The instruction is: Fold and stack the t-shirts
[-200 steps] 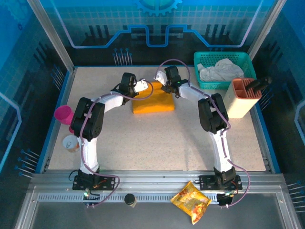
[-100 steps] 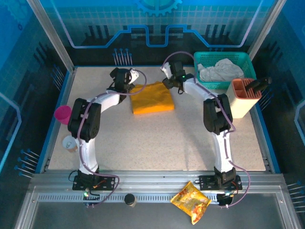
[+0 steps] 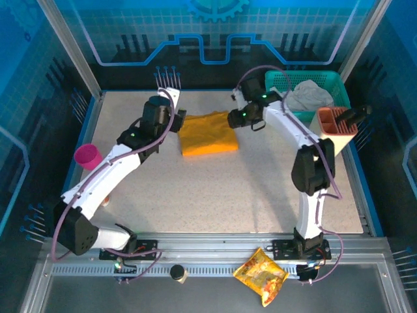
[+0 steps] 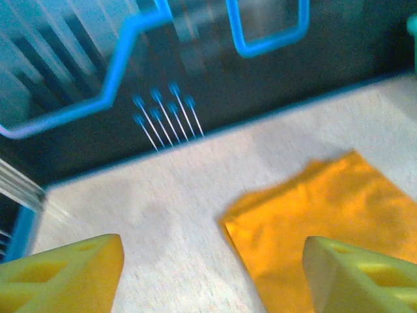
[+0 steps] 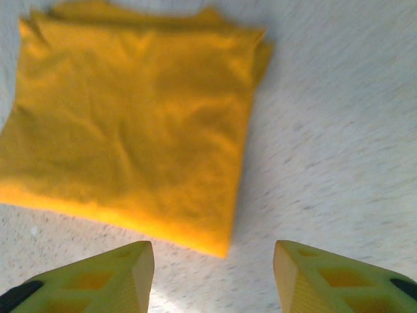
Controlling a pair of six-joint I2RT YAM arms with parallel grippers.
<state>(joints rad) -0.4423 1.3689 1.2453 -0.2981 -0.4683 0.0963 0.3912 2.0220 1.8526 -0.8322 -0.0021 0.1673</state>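
L end effector [image 3: 174, 122] is wide open w/ nothing btwn its fingers. It sits just off the left edge of the t-shirt [image 3: 207, 132], toward the far part of the surface [image 3: 215, 189]. Left wrist cam: both yellow fingers [image 4: 62, 274] are spread far apart at the bottom of frame. Speckled surface shows btwn them, and a corner of the shirt lies just ahead, to the right. No contact w/ the cloth that can be seen.

R end effector [image 3: 230, 120] is about half open and empty, by the shirt's right edge near its far-right corner. Right wrist cam: fingers [image 5: 98, 280] are low in frame, the shirt's corner lies ahead of the gap, and the cloth is clear of both tips.

T-shirt is plain orange-yellow, folded to a rough square and flat on the surface. Layers show along its edges in the right wrist view, w/ soft creases on top. It lies btwn the two end effectors.

Other stuff:
- teal basket [image 3: 326, 79] at far right, w/ white cloth [image 3: 306, 96] in it
- tan holder [image 3: 332, 140] w/ dark tools, just in front of the basket
- pink cup [image 3: 86, 156] at the left edge
- snack packet [image 3: 262, 277] on the metal rail [image 3: 208, 257] by the R arm base, well apart from the shirt
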